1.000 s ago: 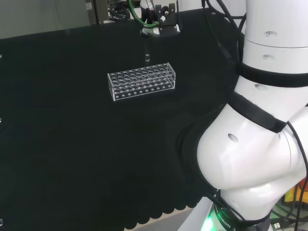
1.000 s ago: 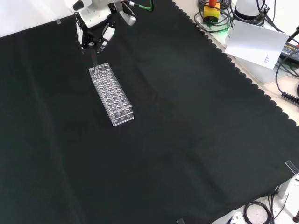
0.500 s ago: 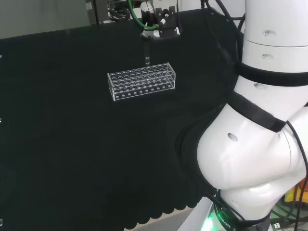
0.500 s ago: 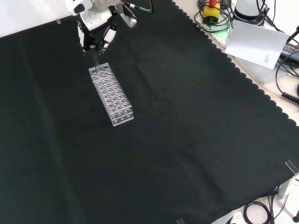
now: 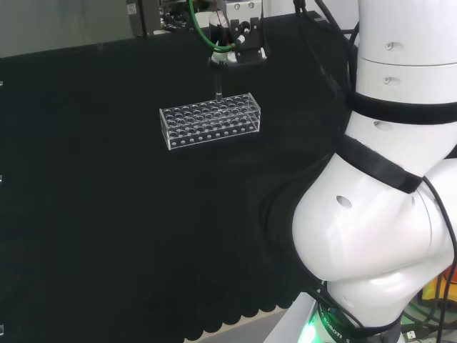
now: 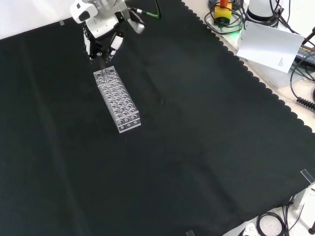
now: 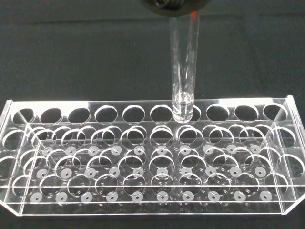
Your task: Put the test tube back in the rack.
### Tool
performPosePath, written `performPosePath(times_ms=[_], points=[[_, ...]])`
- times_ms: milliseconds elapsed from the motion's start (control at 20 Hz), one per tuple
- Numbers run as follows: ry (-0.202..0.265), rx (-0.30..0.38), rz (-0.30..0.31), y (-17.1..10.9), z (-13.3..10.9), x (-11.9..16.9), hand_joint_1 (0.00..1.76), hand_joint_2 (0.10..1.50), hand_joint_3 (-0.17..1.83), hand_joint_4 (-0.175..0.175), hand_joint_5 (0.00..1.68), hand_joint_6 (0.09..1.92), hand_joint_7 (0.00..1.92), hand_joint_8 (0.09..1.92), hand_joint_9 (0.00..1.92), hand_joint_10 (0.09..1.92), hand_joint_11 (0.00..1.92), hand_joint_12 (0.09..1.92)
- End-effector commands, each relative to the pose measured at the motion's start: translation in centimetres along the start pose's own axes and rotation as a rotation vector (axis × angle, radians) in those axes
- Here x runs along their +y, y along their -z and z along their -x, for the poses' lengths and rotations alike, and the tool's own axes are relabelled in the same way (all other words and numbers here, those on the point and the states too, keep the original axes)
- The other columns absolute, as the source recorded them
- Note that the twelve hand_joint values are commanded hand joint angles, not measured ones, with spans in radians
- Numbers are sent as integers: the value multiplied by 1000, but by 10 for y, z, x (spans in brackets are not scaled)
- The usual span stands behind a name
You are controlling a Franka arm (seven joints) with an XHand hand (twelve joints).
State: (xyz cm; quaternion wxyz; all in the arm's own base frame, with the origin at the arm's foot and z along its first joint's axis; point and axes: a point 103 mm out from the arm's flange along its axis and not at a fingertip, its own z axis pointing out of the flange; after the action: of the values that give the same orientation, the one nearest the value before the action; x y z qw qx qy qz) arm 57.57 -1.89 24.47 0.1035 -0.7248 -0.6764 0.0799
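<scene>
A clear plastic rack [image 5: 211, 120] [image 6: 117, 99] [image 7: 147, 157] with several rows of round holes lies on the black cloth. The hand [image 5: 235, 44] [image 6: 102, 35] hangs over the rack's far side in the head view, its fingers shut on a clear test tube [image 5: 217, 82] [image 6: 102, 65] [image 7: 184, 62] held upright. In the wrist view the tube's rounded lower end sits at the mouth of a hole in the rack's outermost row, partly into it.
The arm's big white links [image 5: 385, 193] stand at the right of the head view. Beyond the cloth's scalloped edge in the front view lie cables, a white sheet [image 6: 269, 43] and a yellow and red button box [image 6: 224, 10].
The hand has come down with the tube. The tube's lower end, which hung above the rack a second ago, now meets the rack's top row of holes.
</scene>
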Motion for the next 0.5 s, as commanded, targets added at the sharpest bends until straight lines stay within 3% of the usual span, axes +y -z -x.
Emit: performPosePath(times_ms=[50, 500], points=[[-1, 3, -6, -3, 1, 0, 1406, 1039, 0, -175, 1142, 385, 1151, 1085, 1094, 825, 1145, 983], [-6, 3, -5, -5, 3, 4, 1407, 1039, 0, -175, 1142, 385, 1151, 1084, 1094, 825, 1145, 982]])
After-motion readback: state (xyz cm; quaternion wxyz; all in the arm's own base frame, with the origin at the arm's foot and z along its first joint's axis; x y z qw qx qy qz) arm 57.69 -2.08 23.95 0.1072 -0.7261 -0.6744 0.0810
